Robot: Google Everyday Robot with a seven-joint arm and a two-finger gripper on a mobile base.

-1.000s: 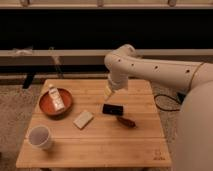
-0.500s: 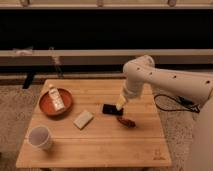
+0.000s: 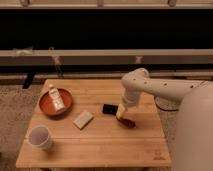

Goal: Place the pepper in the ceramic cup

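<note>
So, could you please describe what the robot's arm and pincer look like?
The arm is smooth and off-white, built of rounded tubular segments with a bulbous elbow; small dark holes and a black cable show. The pincer, just above the pepper on the table, looks pale cream.

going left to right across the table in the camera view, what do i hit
cup → bowl → tan block → black rectangle → tool, down right at the pepper

Gripper [image 3: 121, 114] hangs just beside a small dark red pepper [image 3: 129, 122] on a wooden table [image 3: 100, 147], pale ceramic cup [image 3: 40, 137] well apart.
</note>
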